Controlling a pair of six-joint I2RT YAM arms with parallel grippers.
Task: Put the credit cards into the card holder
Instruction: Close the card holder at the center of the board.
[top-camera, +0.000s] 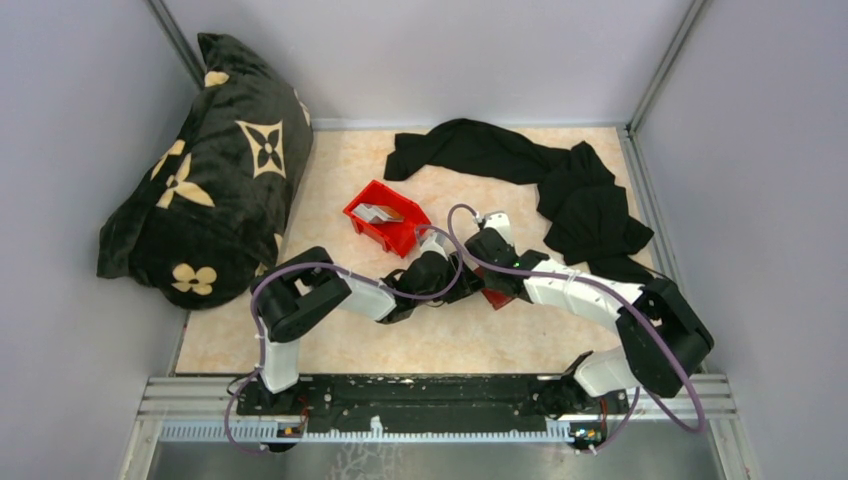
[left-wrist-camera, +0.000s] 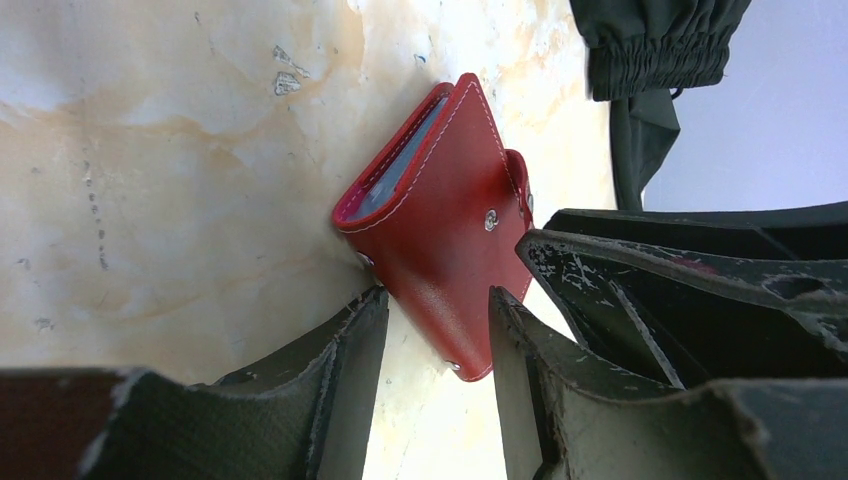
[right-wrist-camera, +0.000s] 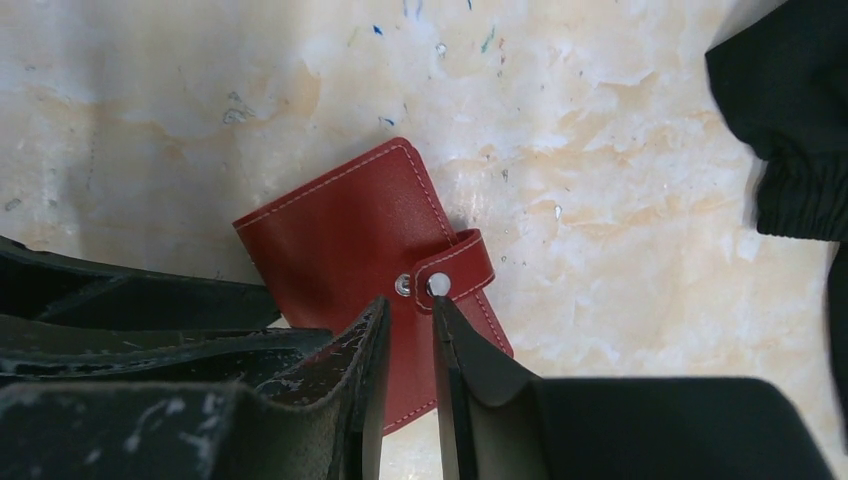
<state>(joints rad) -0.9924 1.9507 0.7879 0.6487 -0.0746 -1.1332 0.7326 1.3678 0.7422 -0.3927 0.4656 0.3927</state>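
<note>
Your holder (right-wrist-camera: 340, 230) lies closed and flat at mid-table, with both arms meeting over it. The cards (top-camera: 378, 212) sit in the bin (top-camera: 396, 241), off at 10 o'clock from the holder in the top view.

In the right wrist view, the holder's long axis runs from 11 to 5 o'clock. The strap (right-wrist-camera: 455, 268) wraps over the long edge facing 3 o'clock, so that is the side that opens. The snap (right-wrist-camera: 432, 285) is unfastened.

Your right gripper (right-wrist-camera: 410, 305) comes in from 6 o'clock. Its jaws are a narrow slit apart and pinch nothing, with the tips right at the snap. It is the nearer tool for the strap, which I judge has to be folded back first.

Your left gripper (left-wrist-camera: 438, 310) is spread and straddles the corner away from the strap. You cannot tell from these views whether it presses on the leather. It looks well placed to steady the holder while the right pulls the strap out toward 3 o'clock.
</note>
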